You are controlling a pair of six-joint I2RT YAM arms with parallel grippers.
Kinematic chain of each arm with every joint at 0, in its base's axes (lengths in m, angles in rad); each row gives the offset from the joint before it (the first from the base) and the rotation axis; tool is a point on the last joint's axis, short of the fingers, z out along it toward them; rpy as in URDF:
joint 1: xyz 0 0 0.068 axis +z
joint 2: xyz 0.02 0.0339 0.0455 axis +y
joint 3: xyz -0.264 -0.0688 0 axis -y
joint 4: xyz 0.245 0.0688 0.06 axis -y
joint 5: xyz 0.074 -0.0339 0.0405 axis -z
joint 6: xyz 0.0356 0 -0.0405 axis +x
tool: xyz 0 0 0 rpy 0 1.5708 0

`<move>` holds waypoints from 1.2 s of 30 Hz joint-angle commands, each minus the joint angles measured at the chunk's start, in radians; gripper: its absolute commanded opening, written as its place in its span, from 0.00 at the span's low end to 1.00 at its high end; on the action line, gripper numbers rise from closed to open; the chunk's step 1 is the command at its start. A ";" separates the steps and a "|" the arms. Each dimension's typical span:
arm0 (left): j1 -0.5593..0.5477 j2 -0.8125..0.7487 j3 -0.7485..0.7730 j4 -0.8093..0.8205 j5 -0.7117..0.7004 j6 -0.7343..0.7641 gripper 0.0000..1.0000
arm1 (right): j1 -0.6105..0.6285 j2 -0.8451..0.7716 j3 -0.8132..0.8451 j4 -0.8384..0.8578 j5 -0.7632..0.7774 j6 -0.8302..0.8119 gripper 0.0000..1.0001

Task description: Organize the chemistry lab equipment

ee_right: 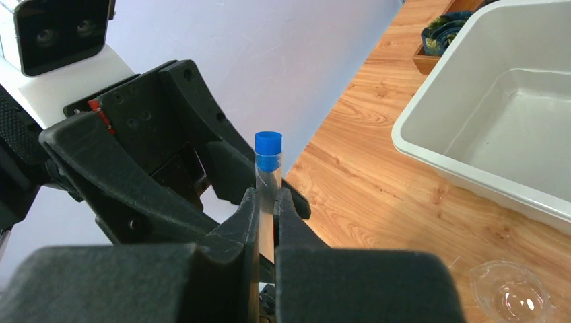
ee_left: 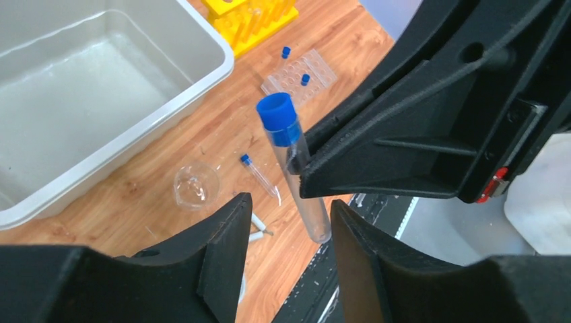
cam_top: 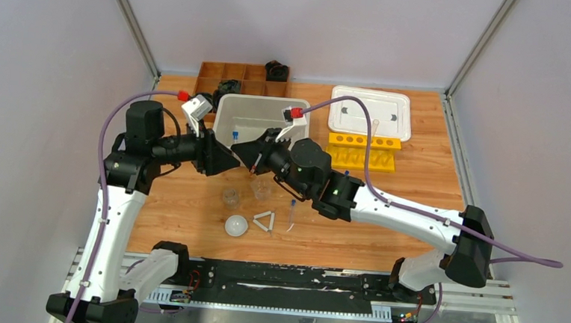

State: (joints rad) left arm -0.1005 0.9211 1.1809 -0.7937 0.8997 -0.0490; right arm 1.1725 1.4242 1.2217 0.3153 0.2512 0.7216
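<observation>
Wooden tabletop [cam_top: 416, 184], grey walls on three sides. Both arms meet in mid-air in front of the white bin [cam_top: 267, 114], which shows nothing inside.

Right gripper [ee_right: 267, 202] is clenched on a blue-capped tube [ee_right: 268, 171], cap up, clear of the table. Left gripper [ee_left: 288, 202] is part-spread, with a finger on either side of the tube's lower end. Gaps show on both sides and no contact is seen. This reads as a hand-over between the arms, not completed.

Clear plastic rack [ee_left: 299, 75] holds two capped tubes [ee_left: 305, 79]. Lying loose on the wood are two beakers [cam_top: 230, 196], a white dome [cam_top: 237, 225], a white triangle [cam_top: 264, 221] and one loose tube [cam_top: 292, 214]. What the yellow rack [cam_top: 362, 153] holds cannot be told.

Judgement: early stage, most pieces unsorted.
</observation>
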 commanded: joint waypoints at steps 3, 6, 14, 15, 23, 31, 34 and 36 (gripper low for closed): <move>-0.001 -0.001 -0.013 0.039 0.029 -0.017 0.38 | 0.030 0.013 0.029 0.072 0.010 0.016 0.00; -0.001 -0.008 -0.021 0.038 0.024 -0.009 0.24 | 0.032 0.012 0.024 0.081 0.021 0.011 0.00; -0.001 -0.018 -0.033 -0.011 0.017 0.091 0.12 | 0.004 0.042 0.180 -0.194 0.030 0.002 0.32; 0.000 -0.022 -0.030 -0.023 0.017 0.115 0.12 | -0.009 0.055 0.230 -0.283 0.024 0.002 0.35; -0.001 -0.070 -0.046 -0.073 -0.028 0.278 0.09 | -0.065 0.130 0.421 -0.588 -0.139 -0.057 0.55; -0.001 -0.083 -0.059 -0.108 -0.070 0.359 0.10 | -0.073 0.203 0.544 -0.680 -0.278 -0.119 0.51; -0.001 -0.090 -0.059 -0.116 -0.076 0.373 0.09 | -0.075 0.213 0.558 -0.689 -0.297 -0.118 0.45; -0.001 -0.094 -0.062 -0.118 -0.079 0.382 0.09 | -0.078 0.218 0.560 -0.690 -0.306 -0.116 0.40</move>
State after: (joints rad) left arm -0.0990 0.8463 1.1309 -0.8970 0.8352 0.2840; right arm 1.1099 1.6421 1.7382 -0.3393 0.0032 0.6273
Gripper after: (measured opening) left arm 0.210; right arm 0.442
